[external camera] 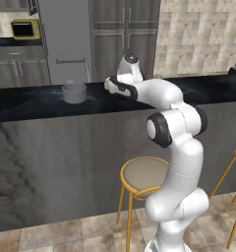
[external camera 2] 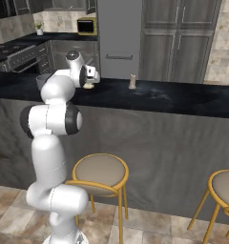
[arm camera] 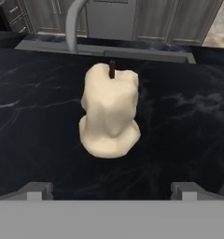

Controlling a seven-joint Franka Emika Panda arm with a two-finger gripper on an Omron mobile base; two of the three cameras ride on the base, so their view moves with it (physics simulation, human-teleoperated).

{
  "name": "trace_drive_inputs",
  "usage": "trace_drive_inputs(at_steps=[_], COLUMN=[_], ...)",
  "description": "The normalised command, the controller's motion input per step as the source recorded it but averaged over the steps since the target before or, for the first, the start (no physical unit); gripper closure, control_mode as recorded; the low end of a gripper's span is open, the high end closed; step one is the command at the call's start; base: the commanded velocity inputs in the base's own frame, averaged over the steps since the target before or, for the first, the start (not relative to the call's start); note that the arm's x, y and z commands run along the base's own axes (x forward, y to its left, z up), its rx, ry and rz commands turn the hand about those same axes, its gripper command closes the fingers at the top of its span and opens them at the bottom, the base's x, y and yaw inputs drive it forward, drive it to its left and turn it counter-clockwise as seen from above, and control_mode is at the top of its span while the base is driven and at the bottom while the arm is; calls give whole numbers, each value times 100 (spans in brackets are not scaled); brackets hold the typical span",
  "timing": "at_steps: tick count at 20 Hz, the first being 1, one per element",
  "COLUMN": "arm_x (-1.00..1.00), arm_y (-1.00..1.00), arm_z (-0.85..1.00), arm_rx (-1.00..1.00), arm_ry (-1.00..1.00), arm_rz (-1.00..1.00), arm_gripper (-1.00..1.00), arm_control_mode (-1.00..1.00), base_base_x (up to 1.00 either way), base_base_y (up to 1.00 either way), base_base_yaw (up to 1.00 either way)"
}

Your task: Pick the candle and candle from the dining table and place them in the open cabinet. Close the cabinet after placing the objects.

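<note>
A cream, lumpy candle [arm camera: 109,112] with a dark wick stands upright on the glossy black dining table [arm camera: 34,121], straight ahead of my gripper [arm camera: 111,192]. The gripper is open, and its two fingertips [arm camera: 39,191] sit wide apart on the near side of the candle without touching it. From the right base, the gripper [external camera 2: 90,80] hovers low over this candle [external camera 2: 89,86]. A second small candle [external camera 2: 132,82] stands further right on the table [external camera 2: 183,97]. A sliver of grey wall cabinet [external camera: 9,5] shows above the microwave; I cannot tell whether it is open.
A grey round pot [external camera: 74,92] sits on the table left of my hand. Yellow-legged stools [external camera: 144,174] [external camera 2: 226,186] stand in front of the counter. A yellow microwave [external camera: 25,28], a grey fridge [external camera: 66,39] and tall grey doors [external camera: 122,44] line the back wall.
</note>
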Motion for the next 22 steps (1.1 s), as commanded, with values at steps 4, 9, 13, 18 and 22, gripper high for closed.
trace_drive_inputs(at_steps=[4,9,13,18,22], arm_x=[21,23,24,25,22], arm_y=[0,0,0,0,0], arm_z=[-1,-4,-9,-9,-6], arm_rx=[0,0,0,0,0], arm_ry=[0,0,0,0,0], arm_rz=[0,0,0,0,0], arm_gripper=[-100,-100,-100,-100,-100], arm_control_mode=[-100,-100,-100,-100,-100], base_base_x=[0,0,0,0,0], base_base_y=[0,0,0,0,0], base_base_yaw=[0,0,0,0,0])
